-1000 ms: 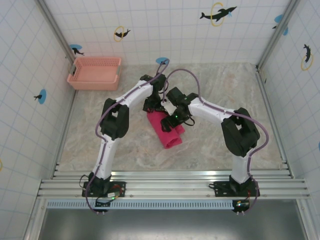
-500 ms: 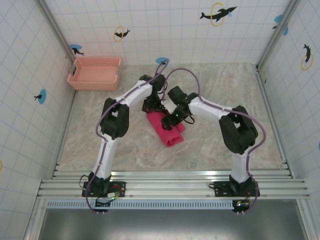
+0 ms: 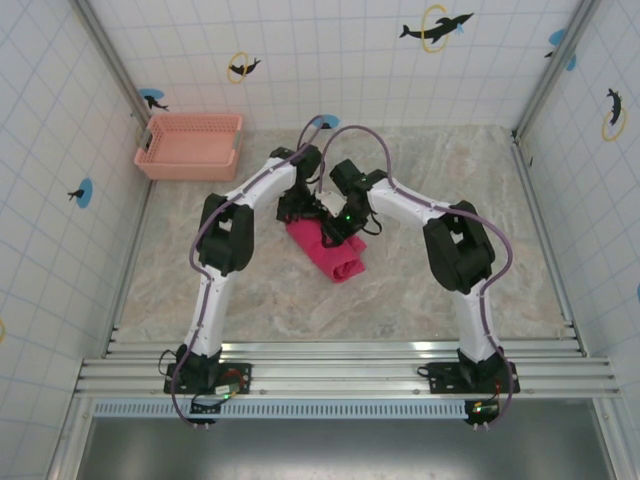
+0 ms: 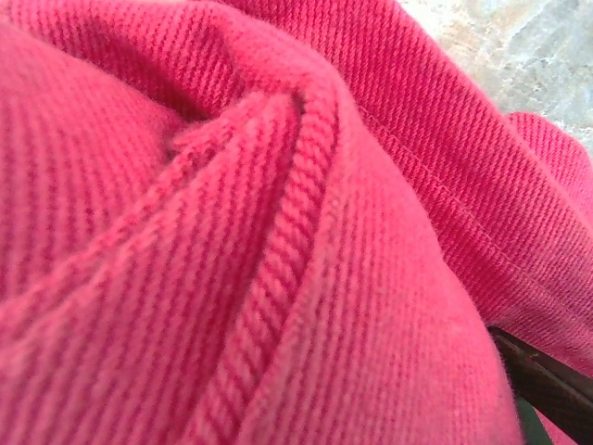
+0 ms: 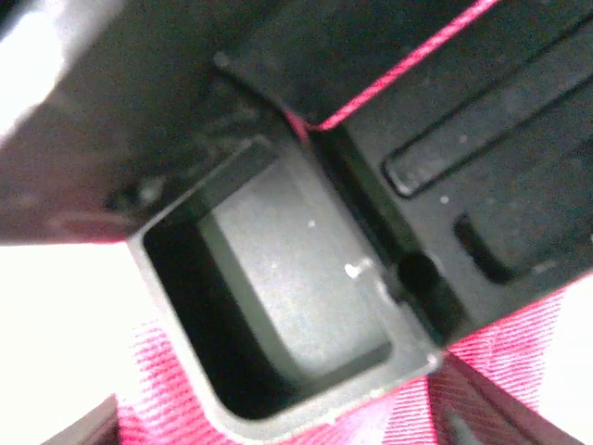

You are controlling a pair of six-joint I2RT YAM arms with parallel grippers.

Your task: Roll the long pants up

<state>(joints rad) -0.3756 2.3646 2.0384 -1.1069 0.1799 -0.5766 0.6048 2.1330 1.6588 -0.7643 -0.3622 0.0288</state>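
Top view: the long pants sat as a short thick roll mid-bench, well apart from the basket in the far-left corner. No loose legs showed, so we judged the rolling mostly done. What was left was snugging the far end and letting go. The left gripper and right gripper were close together over that far end. Versus a second earlier, both arms had swung left and away from us, the right elbow had pulled in, and the roll looked slightly shorter and shifted left.

Left wrist: long pants right against the lens, layered folds with a seam ridge, and a sliver of bench top right. We took the left gripper as spread wide and pushed into the cloth, with no pinch visible.

Right wrist: blurred dark housing up close, long pants beneath it. We couldn't tell how wide the right gripper stood or whether it had cloth.
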